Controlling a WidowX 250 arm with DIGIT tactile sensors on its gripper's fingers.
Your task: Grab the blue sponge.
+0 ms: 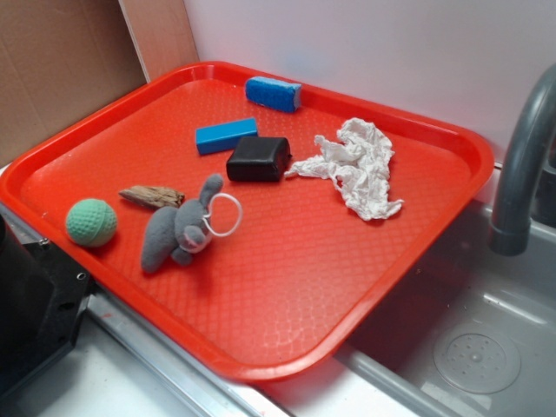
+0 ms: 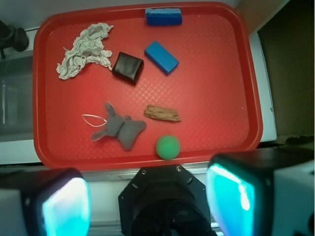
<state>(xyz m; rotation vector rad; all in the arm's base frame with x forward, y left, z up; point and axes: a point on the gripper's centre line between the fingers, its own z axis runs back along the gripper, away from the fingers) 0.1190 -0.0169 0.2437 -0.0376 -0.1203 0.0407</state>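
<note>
A red tray (image 1: pixel 417 261) sits on a steel counter beside a sink, with a pale wall behind. In the wrist view the gripper (image 2: pixel 147 199) fills the lower edge of the frame, its two fingers (image 2: pixel 64 204) set wide apart and released, nothing between them; it hangs high and short of the tray's near rim, so the reach has not begun. Just beyond the rim, low in that view, lie a green ball (image 2: pixel 168 147), a grey toy (image 2: pixel 119 129) and a wood chip (image 2: pixel 162 113). Mid-frame sit a black box (image 2: pixel 128 68) and a smooth block (image 2: pixel 161 57), with crumpled paper (image 2: pixel 82 49) at upper left. The sponge (image 2: pixel 163 16) rests at top centre against the tray's far rim, lying flat and apart from the block. Judging by this, the arm must pass over all the clutter, and the rim may crowd one finger
</note>
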